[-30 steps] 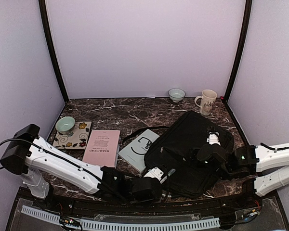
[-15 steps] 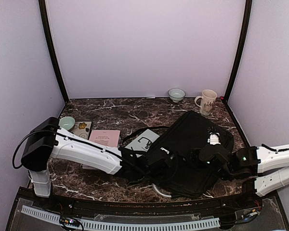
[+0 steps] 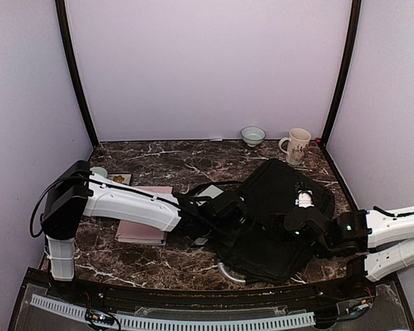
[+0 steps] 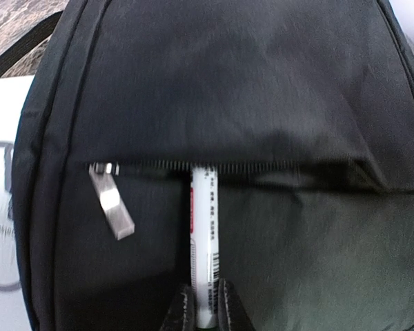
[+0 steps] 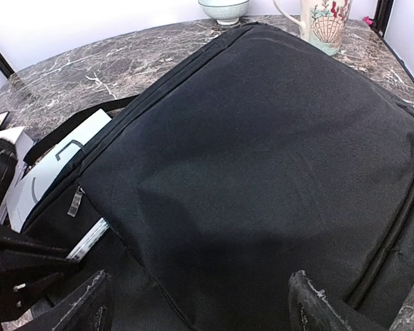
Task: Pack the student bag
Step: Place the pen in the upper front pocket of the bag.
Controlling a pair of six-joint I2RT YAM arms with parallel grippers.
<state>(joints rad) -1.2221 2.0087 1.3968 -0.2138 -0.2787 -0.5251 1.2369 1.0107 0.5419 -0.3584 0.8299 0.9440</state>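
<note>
Here, left end effector (image 4: 205, 308) clamped on marker (image 4: 204, 227), tip in bag (image 4: 262, 83) zipper slot, right end effector (image 5: 203, 303) spread wide.

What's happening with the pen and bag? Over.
Left jaws shut on pen, tip at pocket zip of bag. Right jaws open over bag. Nothing blocking the pocket. Over.

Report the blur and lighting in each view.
Left wrist view: the zipper pull is sharp, but the print on the marker is unreadable. Right wrist view: the black bag is sharp, its weave visible, darker toward the near edge. Top external view: even light, no glare, the bag a nearly featureless black mass.
</note>
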